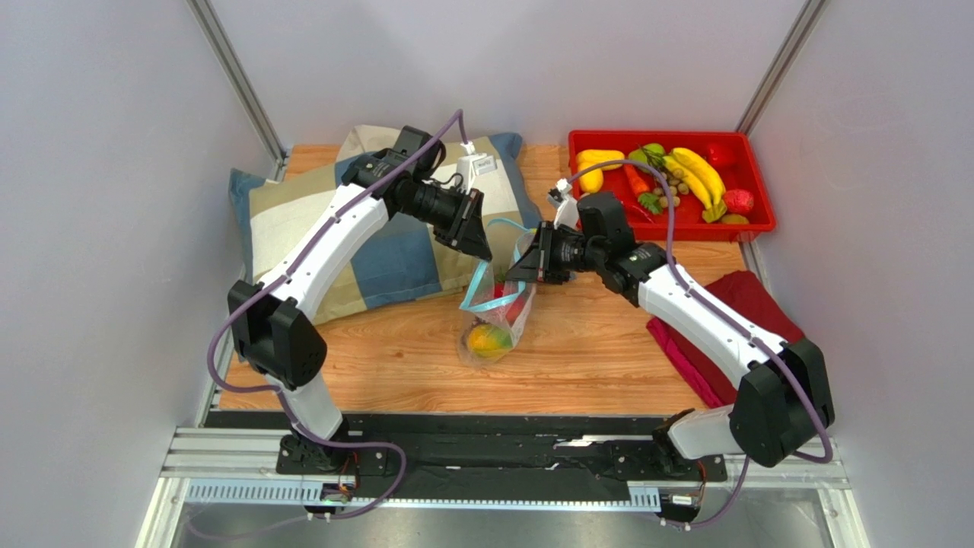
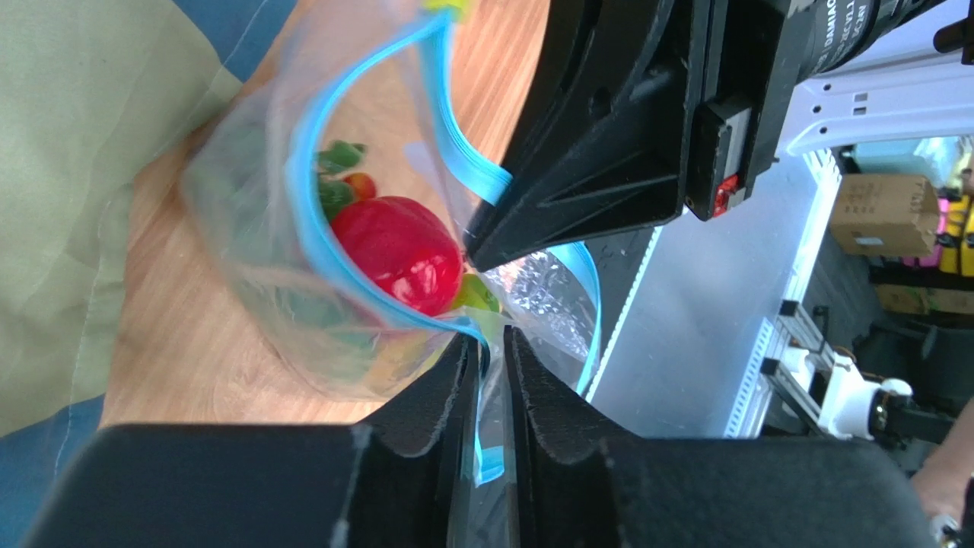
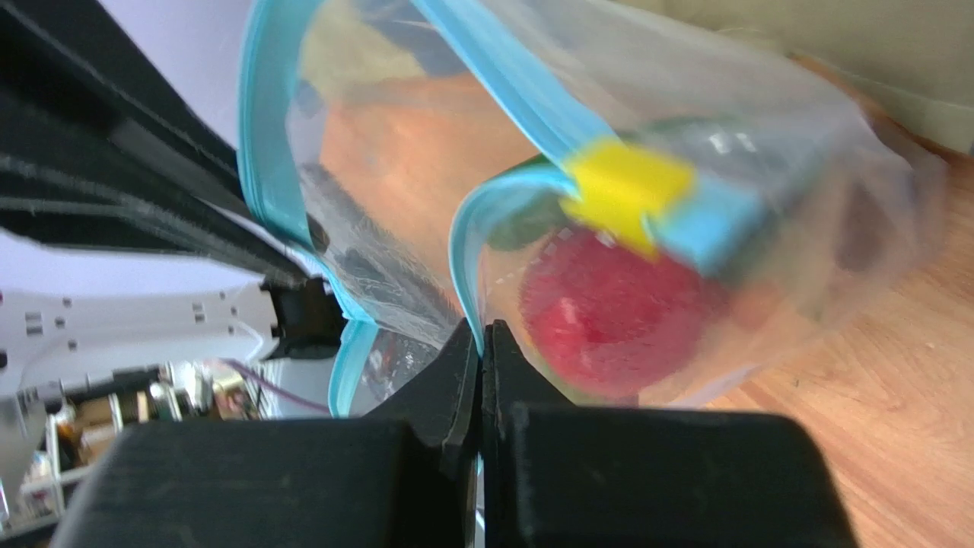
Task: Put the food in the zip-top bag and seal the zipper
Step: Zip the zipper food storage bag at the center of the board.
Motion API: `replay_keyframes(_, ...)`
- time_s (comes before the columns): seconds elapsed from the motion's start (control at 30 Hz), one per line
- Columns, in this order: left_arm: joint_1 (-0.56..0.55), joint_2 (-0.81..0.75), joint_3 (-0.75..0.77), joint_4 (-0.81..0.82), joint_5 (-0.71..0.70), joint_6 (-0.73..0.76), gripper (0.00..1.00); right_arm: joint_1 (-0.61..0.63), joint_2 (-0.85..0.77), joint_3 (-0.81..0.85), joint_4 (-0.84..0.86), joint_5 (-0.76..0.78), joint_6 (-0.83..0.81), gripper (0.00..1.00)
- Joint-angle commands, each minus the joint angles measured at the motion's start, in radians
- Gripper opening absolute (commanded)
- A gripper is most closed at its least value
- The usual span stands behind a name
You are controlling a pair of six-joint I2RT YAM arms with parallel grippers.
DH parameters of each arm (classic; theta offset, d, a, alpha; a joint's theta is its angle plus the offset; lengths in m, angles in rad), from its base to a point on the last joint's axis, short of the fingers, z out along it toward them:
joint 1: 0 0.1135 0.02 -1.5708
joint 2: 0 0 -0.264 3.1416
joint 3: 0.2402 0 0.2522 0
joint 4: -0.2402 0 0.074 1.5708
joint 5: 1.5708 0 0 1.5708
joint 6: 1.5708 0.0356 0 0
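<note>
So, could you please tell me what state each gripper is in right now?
Left gripper: closed, pinching the zip-top bag at its zipper edge.
Right gripper: closed, pinching the same bag's mouth edge.

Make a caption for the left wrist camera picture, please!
The left gripper and right gripper pinch the blue zipper of the zip-top bag, its mouth open, a red food piece inside.

Table (image 1: 400, 348) carries pillow (image 1: 269, 211), tray (image 1: 652, 135), red cloth (image 1: 686, 356), bag (image 1: 499, 322).

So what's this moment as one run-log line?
left jaws: shut on zip-top bag rim | right jaws: shut on rim | zipper: open | food: some inside
</note>
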Motion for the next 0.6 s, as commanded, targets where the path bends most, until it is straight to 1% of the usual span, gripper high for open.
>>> replay_keyframes(0.0, -0.002, 0.018, 0.052, -0.030, 0.074, 0.075, 0.24, 0.002, -0.023, -0.018, 0.179, 0.096, 0.092, 0.00)
replay_keyframes(0.07, -0.002, 0.020, 0.060, -0.042, 0.061, 0.082, 0.26, 0.002, -0.037, -0.036, 0.218, 0.096, 0.093, 0.00)
replay_keyframes(0.17, -0.004, 0.008, 0.057, -0.012, 0.002, 0.050, 0.36, 0.003, -0.063, -0.079, 0.280, 0.088, 0.089, 0.00)
replay_keyframes(0.2, -0.002, 0.006, 0.057, -0.004, -0.013, 0.043, 0.42, 0.003, -0.068, -0.087, 0.291, 0.084, 0.089, 0.00)
replay_keyframes(0.23, -0.002, 0.006, 0.060, 0.005, -0.045, 0.043, 0.45, 0.003, -0.072, -0.096, 0.303, 0.077, 0.090, 0.00)
replay_keyframes(0.3, -0.002, 0.012, 0.083, -0.009, -0.079, 0.041, 0.47, 0.005, -0.085, -0.101, 0.315, 0.074, 0.080, 0.00)
replay_keyframes(0.33, -0.002, 0.015, 0.101, -0.022, -0.100, 0.047, 0.51, 0.005, -0.088, -0.108, 0.344, 0.073, 0.077, 0.00)
replay_keyframes(0.43, -0.001, 0.015, 0.116, -0.090, -0.107, 0.110, 0.53, 0.005, -0.115, -0.130, 0.364, 0.083, 0.058, 0.00)
replay_keyframes(0.5, 0.001, -0.008, 0.097, -0.122, -0.108, 0.141, 0.62, 0.005, -0.134, -0.139, 0.367, 0.087, 0.049, 0.00)
replay_keyframes(0.57, 0.004, -0.037, 0.058, -0.154, -0.101, 0.208, 0.65, 0.005, -0.143, -0.148, 0.367, 0.080, 0.040, 0.00)
